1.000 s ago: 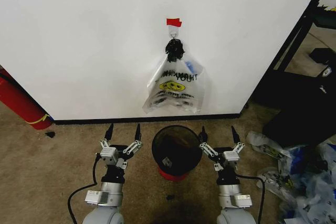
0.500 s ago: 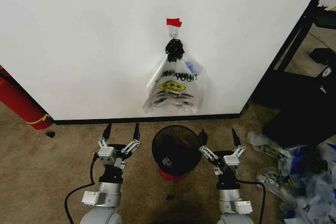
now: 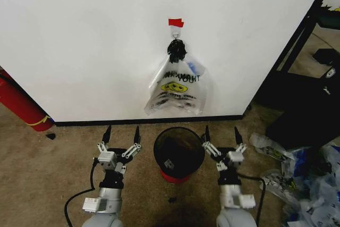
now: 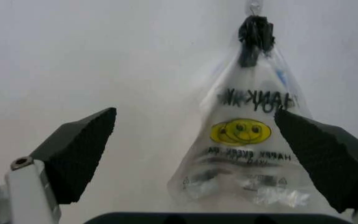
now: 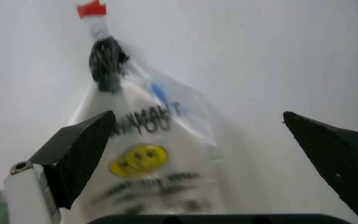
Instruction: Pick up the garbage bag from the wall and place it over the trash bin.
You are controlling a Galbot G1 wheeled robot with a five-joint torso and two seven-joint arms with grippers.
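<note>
On the white wall [image 3: 79,41] a clear bag with a yellow smiley face [image 3: 175,91] hangs by a black knot from a small hook [image 3: 175,34] under red tape [image 3: 176,23]. A blue printed patch [image 3: 193,68] of thin plastic shows near its top, likely the garbage bag, mostly hidden. The black mesh trash bin [image 3: 159,141] stands on the carpet below it. My left gripper [image 3: 122,134] is open left of the bin and my right gripper [image 3: 221,131] is open right of it. Both point at the wall with nothing in them. Both wrist views face the hanging bag [image 4: 247,140] [image 5: 141,154].
A red fire extinguisher [image 3: 18,104] stands by the wall at the far left. A black shelf frame [image 3: 297,41] stands at the right. In front of it a pile of plastic bags [image 3: 303,179] covers the carpet. A black baseboard [image 3: 106,123] runs along the wall's foot.
Both arms have shifted slightly, the left gripper edging a little to the left. Both grippers stay open. The hanging bag and the bin have not moved.
</note>
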